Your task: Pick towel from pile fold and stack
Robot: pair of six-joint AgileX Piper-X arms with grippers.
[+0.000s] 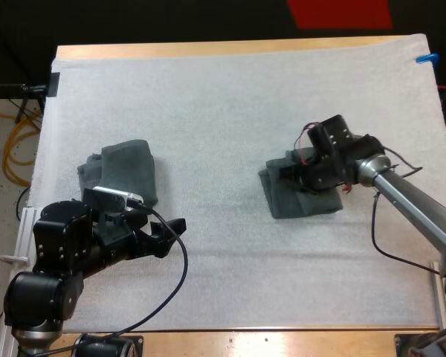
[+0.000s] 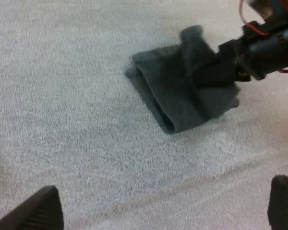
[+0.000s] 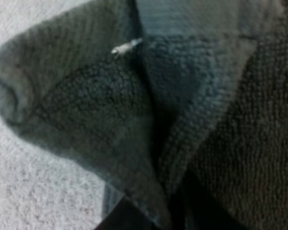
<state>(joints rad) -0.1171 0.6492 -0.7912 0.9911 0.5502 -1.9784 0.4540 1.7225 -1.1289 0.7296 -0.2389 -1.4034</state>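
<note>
On the white cloth mat [image 1: 223,111] that covers the wooden table [image 1: 208,49], you have two dark grey-green terry towels, well apart from each other. The left towel [image 1: 123,175] lies folded at about 9 o'clock from the mat's middle as the high view shows it. The partly folded towel [image 1: 305,202] lies at about 3 o'clock. Your left gripper [image 1: 171,232] hangs over bare mat at roughly 5 o'clock from the left towel, just beside it and clear of it. Its black fingertips [image 2: 38,211] stand wide apart with nothing between them, and it points across the mat toward the other towel. Your right gripper [image 1: 296,175] is down on the partly folded towel, at that towel's 12 o'clock side, with its arm coming in from 4 o'clock. In the left wrist view this towel lies doubled over, with a rounded fold edge along its near side and a bunched-up flap rising where the right gripper meets it. The right wrist view is pressed close to the cloth, where a thick hemmed edge curls up over a darker layer. The right gripper has closed on the cloth.
</note>
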